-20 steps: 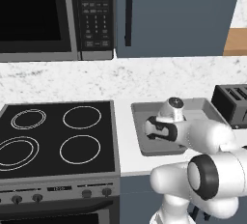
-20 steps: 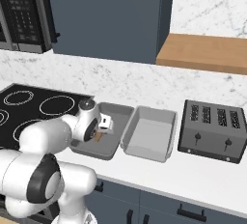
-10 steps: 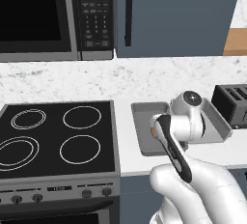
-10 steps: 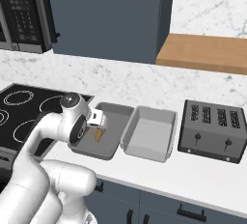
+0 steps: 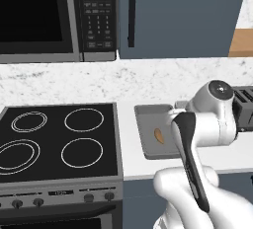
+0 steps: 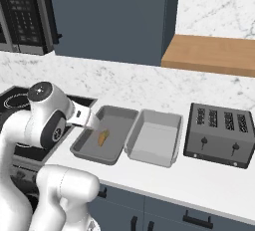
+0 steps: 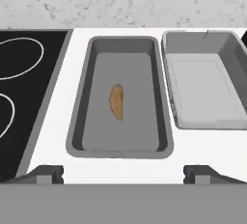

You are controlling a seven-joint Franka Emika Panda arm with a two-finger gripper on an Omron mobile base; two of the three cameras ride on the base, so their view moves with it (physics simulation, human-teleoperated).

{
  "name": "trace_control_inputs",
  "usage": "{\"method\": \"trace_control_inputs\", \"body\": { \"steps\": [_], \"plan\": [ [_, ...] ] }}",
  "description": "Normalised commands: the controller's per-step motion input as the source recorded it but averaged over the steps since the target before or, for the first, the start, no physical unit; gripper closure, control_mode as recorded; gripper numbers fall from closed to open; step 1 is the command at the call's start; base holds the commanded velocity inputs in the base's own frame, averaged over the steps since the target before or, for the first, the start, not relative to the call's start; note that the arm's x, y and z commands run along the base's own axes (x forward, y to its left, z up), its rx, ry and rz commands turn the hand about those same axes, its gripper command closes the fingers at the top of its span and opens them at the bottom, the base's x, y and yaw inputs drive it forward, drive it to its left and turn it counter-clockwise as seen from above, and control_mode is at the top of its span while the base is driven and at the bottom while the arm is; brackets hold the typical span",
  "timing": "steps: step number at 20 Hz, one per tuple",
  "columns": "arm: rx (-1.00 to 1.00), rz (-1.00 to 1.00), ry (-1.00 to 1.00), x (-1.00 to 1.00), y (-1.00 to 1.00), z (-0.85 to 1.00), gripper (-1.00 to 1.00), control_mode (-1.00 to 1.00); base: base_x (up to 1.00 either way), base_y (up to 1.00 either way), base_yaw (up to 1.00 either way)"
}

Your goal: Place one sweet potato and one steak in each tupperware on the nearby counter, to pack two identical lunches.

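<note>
A rendered kitchen, seen from two cameras behind a white robot arm and one on its hand. A white counter (image 6: 209, 185) runs beside a black stove (image 5: 54, 139), under a microwave (image 5: 54, 18) and blue-grey cabinets.

Two open trays sit side by side on the counter, long sides touching or nearly so. The dark tray (image 7: 120, 97) is next to the stove. The light tray (image 7: 205, 80) is on its far side, between it and a toaster (image 6: 219, 135). A wooden shelf (image 6: 214, 56) hangs on the wall above the toaster.

A small orange-brown sweet potato (image 7: 116, 102) lies flat on the floor of the dark tray, roughly in its middle, clear of the walls. The light tray holds nothing that can be seen.

In the hand view, the gripper (image 7: 123, 174) looks down on the dark tray from above. Its two dark fingertips (image 7: 46, 172) stand wide apart at the bottom of that view, one near each lower corner of the dark tray's outline, with nothing between them. The sweet potato lies beyond the fingertips, about centred between them, well apart from both and not touched.

In the base views, the arm's bulky upper joints stand over the stove-side edge of the dark tray in the right view, and cover its side next to the light tray in the left view; the sweet potato (image 5: 159, 135) shows just beside the arm there, and in the right view (image 6: 102, 137) too.
</note>
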Motion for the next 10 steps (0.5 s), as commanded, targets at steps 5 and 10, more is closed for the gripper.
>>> {"method": "trace_control_inputs", "body": {
  "steps": [5,10],
  "plan": [
    [0.00,-0.01,-0.05,-0.40,0.00,0.33,-1.00,1.00,-0.60,-0.03,-0.02],
    [0.00,0.00,0.00,0.00,0.00,0.00,-1.00,1.00,-1.00,-0.25,-0.02]
  ]
}}
